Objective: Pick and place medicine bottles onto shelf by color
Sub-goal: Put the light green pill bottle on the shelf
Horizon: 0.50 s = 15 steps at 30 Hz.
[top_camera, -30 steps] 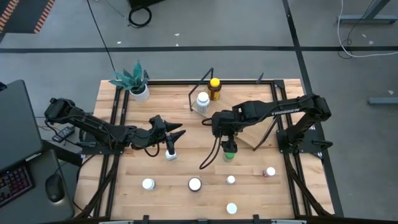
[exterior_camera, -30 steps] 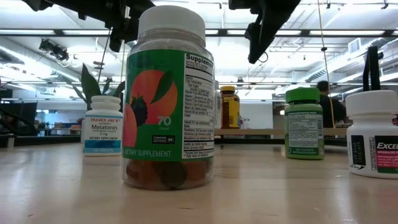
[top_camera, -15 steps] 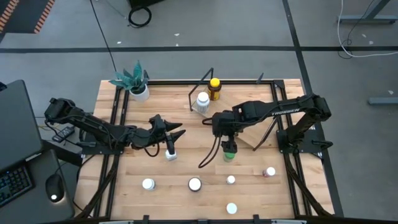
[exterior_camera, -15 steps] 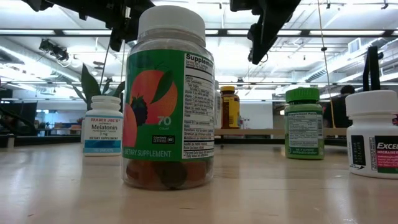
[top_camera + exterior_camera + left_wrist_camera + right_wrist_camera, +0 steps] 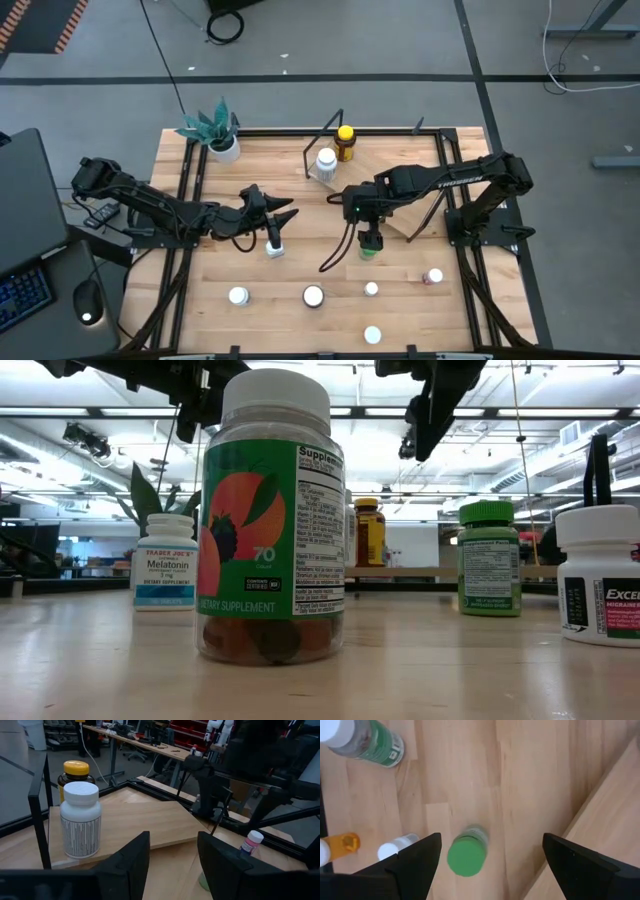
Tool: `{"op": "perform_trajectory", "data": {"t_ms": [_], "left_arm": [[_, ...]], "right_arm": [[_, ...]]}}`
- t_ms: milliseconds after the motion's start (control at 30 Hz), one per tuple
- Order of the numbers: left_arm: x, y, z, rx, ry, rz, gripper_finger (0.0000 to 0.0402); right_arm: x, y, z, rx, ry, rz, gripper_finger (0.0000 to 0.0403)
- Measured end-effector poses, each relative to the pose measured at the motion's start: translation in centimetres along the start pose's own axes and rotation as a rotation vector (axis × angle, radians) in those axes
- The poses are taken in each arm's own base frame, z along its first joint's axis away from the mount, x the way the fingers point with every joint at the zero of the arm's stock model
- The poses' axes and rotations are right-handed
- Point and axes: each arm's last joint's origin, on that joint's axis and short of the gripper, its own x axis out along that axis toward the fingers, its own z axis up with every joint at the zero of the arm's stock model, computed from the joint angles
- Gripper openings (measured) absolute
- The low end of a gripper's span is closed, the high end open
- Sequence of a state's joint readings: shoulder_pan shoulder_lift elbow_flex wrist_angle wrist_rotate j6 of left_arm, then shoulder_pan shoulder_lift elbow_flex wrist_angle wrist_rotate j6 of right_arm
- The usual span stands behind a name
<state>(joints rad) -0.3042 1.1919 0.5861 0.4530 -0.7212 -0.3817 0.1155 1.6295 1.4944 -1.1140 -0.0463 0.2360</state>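
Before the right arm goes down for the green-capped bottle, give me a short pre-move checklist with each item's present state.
1. Right gripper open: ok, fingers spread wide.
2. Gripper over the green-capped bottle: ok, cap sits between the fingers, nearer one of them.
3. Bottle upright on the table: ok.
4. Space around the bottle: ok, nothing touches it.
5. Free room on the shelf: ok, only a white-capped bottle and a yellow-capped amber bottle at its far end.
6. Left gripper out of the way: ok.

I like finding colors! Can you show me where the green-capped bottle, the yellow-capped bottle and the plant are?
green-capped bottle (image 5: 466, 855): right wrist view, on the middle of its green cap.
yellow-capped bottle (image 5: 76, 768): left wrist view, on its yellow cap.
plant (image 5: 212, 124): high view, on its green leaves.
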Motion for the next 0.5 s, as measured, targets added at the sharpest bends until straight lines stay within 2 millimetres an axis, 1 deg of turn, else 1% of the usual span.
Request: {"op": "perform_trajectory", "data": {"t_ms": [333,500], "left_arm": [[0.0,0.0,0.0,-0.001,-0.001,0.0,0.0172],[0.0,0.0,0.0,-0.016,0.0,-0.002,0.0172]], "right_arm": [[0.0,1.3,-0.4,0.035,0.009,0.007,0.0356],[0.1,2.1,-0.7,0.022,0.004,-0.032,0.0356]]}}
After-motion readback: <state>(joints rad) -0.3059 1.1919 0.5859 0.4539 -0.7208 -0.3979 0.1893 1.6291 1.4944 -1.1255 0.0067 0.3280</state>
